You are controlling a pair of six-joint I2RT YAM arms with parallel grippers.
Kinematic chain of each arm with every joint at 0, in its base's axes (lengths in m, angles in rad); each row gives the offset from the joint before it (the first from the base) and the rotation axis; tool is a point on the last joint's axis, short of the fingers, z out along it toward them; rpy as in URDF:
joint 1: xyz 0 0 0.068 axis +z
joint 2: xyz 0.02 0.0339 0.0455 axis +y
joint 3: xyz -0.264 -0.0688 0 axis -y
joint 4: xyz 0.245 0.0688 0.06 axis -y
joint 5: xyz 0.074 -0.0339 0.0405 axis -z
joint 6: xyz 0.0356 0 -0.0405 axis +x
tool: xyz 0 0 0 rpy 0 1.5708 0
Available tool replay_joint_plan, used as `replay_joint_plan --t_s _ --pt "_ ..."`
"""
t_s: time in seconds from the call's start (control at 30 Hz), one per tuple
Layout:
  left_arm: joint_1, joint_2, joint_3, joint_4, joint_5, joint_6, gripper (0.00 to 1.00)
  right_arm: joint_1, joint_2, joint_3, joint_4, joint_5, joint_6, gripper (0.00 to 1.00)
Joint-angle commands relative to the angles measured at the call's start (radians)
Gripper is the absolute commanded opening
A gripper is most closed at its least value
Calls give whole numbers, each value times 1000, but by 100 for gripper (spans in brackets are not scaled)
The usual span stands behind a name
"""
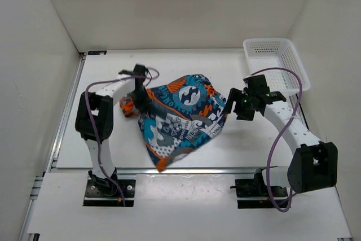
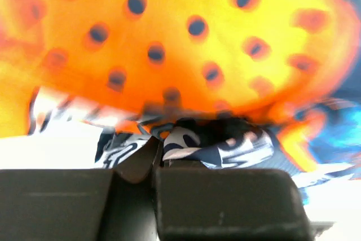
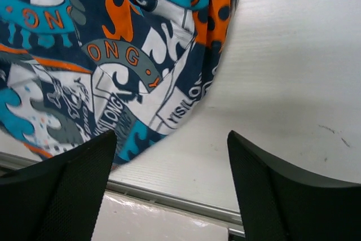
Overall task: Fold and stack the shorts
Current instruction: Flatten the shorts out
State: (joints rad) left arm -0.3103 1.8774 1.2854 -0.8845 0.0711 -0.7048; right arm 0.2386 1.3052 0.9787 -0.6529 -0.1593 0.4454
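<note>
The shorts (image 1: 180, 117) lie bunched in the middle of the table, a teal, orange, navy and white patchwork print with a round emblem on top. My left gripper (image 1: 137, 101) is at their left edge, shut on a fold of the shorts (image 2: 225, 139); orange cloth with dark dots fills the left wrist view. My right gripper (image 1: 231, 105) is open and empty just off the shorts' right edge. In the right wrist view the shorts (image 3: 113, 55) lie ahead and left of the spread fingers (image 3: 271, 196).
A white plastic mesh basket (image 1: 276, 63) stands at the back right corner. White walls close in the table on three sides. A metal rail (image 1: 192, 169) runs along the table's front edge.
</note>
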Motion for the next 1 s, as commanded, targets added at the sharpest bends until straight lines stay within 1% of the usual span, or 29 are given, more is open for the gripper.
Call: replay_joint_plan --t_s 0.0,0.03,0.07,0.1,0.13,0.17,0.2,0.23,0.27,0.3,0.33,0.37,0.4,0.43,0.47,0.5,0.53,0.57,0.6,0.63,0.67,0.73,0.8,0.87,0.9,0.97 --pt "71 63 329 -60 -157 72 10 -9 2 20 74 -98 35 80" --pt "80 157 426 -97 -192 83 10 -9 14 20 75 -112 53 77" --pt "80 211 528 -141 -209 93 10 -9 14 20 87 -112 62 73" --pt "92 268 750 -236 -227 117 10 -9 25 20 96 -112 62 70" --pt "102 382 873 -295 -246 128 13 1 35 29 96 -112 75 67" --pt "102 437 996 -354 -273 137 23 11 35 29 96 -103 88 63" --pt "112 478 1103 -407 -274 137 52 11 35 29 87 -92 88 59" --pt "112 505 1243 -469 -274 151 99 36 35 38 87 -74 99 55" --pt "122 493 1256 -470 -257 151 100 50 35 38 87 -62 108 49" --pt "134 458 1229 -456 -245 151 100 85 35 38 87 -46 108 46" --pt "134 354 1112 -430 -231 151 100 103 35 38 87 -30 108 43" --pt "146 294 1033 -371 -219 151 100 120 35 29 87 -13 119 41" --pt "155 232 952 -341 -218 151 100 136 35 29 87 16 133 32" --pt "171 110 781 -314 -218 151 100 158 35 29 99 17 133 29" --pt "183 51 694 -289 -218 136 100 159 45 19 108 17 147 26" --pt "195 -7 608 -253 -218 122 93 172 54 8 117 17 156 23" --pt "227 -61 439 -229 -205 111 92 183 54 8 142 17 168 23" --pt "249 -158 357 -208 -192 96 92 183 71 8 142 0 168 23" --pt "275 -202 282 -191 -182 79 90 194 94 8 157 -12 177 23" --pt "330 -239 211 -153 -166 68 87 206 106 8 157 -13 177 24" --pt "356 -286 92 -127 -145 59 87 206 126 8 170 -22 177 27" --pt "407 -299 7 -90 -71 59 87 229 135 8 183 -34 187 32" --pt "453 -272 -52 -41 -33 59 92 238 158 17 196 -34 196 37" --pt "474 -232 -52 -18 -16 47 95 249 158 17 205 -45 196 39" --pt "474 -183 -38 7 -5 47 97 249 158 26 205 -45 196 40" --pt "484 -130 0 7 24 47 97 249 158 26 205 -45 205 40"
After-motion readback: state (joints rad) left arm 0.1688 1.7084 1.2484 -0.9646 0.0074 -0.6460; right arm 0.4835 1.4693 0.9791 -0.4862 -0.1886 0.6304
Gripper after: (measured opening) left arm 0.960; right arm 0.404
